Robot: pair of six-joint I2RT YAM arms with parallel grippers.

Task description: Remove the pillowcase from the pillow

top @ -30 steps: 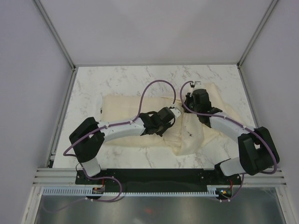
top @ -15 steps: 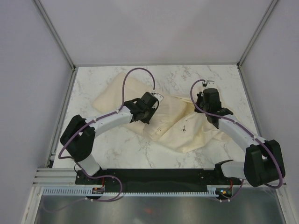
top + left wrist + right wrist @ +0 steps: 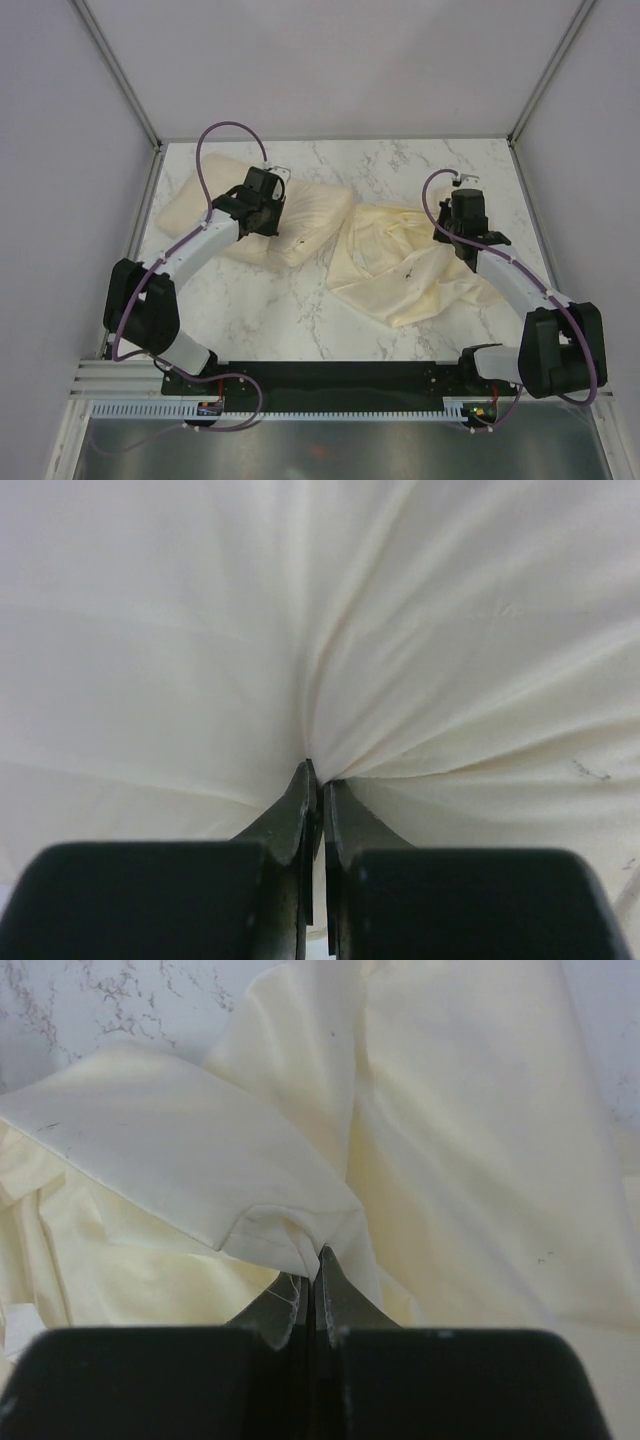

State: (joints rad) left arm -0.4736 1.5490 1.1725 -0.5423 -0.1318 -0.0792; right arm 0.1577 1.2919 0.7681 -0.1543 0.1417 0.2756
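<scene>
Thick padded cream rectangular pillow [image 3: 312, 222] lies on the far-left part of the white marble surface [image 3: 290, 310], long side running left to right. Thin limp cream fabric pillowcase [image 3: 400, 278] lies to its right, centre-right on the surface. Its far-left corner is just beside the pillow's right end, and I can't tell if they touch. Nearer me, bare surface lies between them. My left gripper [image 3: 315, 785] sits on top of the pillow around its middle, pinched onto a tuck of fabric. My right gripper [image 3: 312, 1265] is at the pillowcase's far-right edge, closed onto a raised fold.
</scene>
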